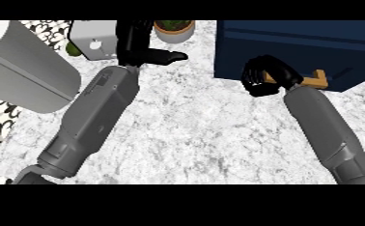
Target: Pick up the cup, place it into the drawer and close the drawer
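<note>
Because the right robot hand [267, 75] is curled around the wooden handle [314, 79] of the dark blue drawer [292, 46], the step in hand appears to be moving the drawer; a straight push along its travel would avoid binding. The left robot hand [146, 46] rests open on the marble tabletop [200, 123], near the potted plant [174, 29]. No cup is visible; it may already be inside. No legible writing appears.

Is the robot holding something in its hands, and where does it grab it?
The right hand curls round the drawer's wooden handle, near its left end. The left hand holds nothing visible.
</note>
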`<action>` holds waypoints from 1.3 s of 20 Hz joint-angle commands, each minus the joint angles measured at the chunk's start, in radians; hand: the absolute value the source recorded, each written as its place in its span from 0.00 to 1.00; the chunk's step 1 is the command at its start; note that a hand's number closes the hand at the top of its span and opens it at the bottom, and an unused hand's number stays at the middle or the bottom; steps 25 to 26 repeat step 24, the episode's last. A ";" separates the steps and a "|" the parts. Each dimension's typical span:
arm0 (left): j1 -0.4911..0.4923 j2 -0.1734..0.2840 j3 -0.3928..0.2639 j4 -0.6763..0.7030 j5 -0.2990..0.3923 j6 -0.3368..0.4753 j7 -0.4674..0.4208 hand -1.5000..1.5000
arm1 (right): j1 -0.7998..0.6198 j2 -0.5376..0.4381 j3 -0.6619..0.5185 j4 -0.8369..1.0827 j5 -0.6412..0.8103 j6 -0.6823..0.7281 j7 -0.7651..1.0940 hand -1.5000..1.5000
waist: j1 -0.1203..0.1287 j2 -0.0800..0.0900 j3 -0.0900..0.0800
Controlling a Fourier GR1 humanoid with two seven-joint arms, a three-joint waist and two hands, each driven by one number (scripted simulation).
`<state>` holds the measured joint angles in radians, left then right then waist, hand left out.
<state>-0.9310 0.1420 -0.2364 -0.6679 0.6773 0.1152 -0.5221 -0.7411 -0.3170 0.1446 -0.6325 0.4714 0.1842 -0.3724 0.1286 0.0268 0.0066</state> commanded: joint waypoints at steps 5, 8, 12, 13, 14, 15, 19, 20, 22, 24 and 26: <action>0.075 0.024 -0.032 -0.052 -0.010 -0.049 0.022 0.00 | -0.192 -0.084 -0.135 0.142 -0.057 -0.030 0.009 1.00 | 0.049 0.014 -0.001; 0.086 0.057 -0.025 -0.080 0.001 -0.089 0.031 0.00 | -0.197 -0.111 -0.156 0.142 -0.081 -0.008 0.012 1.00 | 0.067 0.012 -0.002; 0.081 0.057 -0.029 -0.089 -0.002 -0.089 0.037 0.00 | -0.210 -0.128 -0.167 0.129 -0.102 0.023 0.016 1.00 | 0.070 0.019 -0.002; 0.086 0.056 -0.026 -0.089 0.005 -0.093 0.048 0.00 | -0.203 -0.123 -0.170 0.123 -0.107 0.013 0.011 1.00 | 0.072 0.020 -0.002; 0.100 0.065 -0.024 -0.094 0.005 -0.105 0.031 0.00 | -0.206 -0.140 -0.169 0.119 -0.109 0.035 0.019 1.00 | 0.084 0.022 -0.003; 0.096 0.055 -0.030 -0.100 0.006 -0.108 0.039 0.00 | -0.208 -0.149 -0.171 0.109 -0.116 0.051 0.012 1.00 | 0.085 0.021 -0.003; 0.111 0.049 -0.027 -0.106 0.014 -0.115 0.037 0.00 | -0.198 -0.168 -0.188 0.088 -0.145 0.085 0.012 1.00 | 0.090 0.025 -0.004; 0.107 0.068 -0.023 -0.109 0.010 -0.118 0.036 0.00 | -0.194 -0.152 -0.190 0.086 -0.150 0.074 0.023 1.00 | 0.098 0.026 -0.004; 0.127 0.054 -0.033 -0.116 0.011 -0.132 0.030 0.00 | -0.183 -0.171 -0.192 0.074 -0.158 0.097 0.014 1.00 | 0.100 0.026 -0.004; 0.124 0.068 -0.027 -0.114 0.010 -0.123 0.035 0.00 | -0.183 -0.185 -0.195 0.065 -0.166 0.121 0.019 1.00 | 0.098 0.025 -0.004; 0.124 0.068 -0.027 -0.114 0.010 -0.123 0.035 0.00 | -0.183 -0.185 -0.195 0.065 -0.166 0.121 0.019 1.00 | 0.098 0.025 -0.004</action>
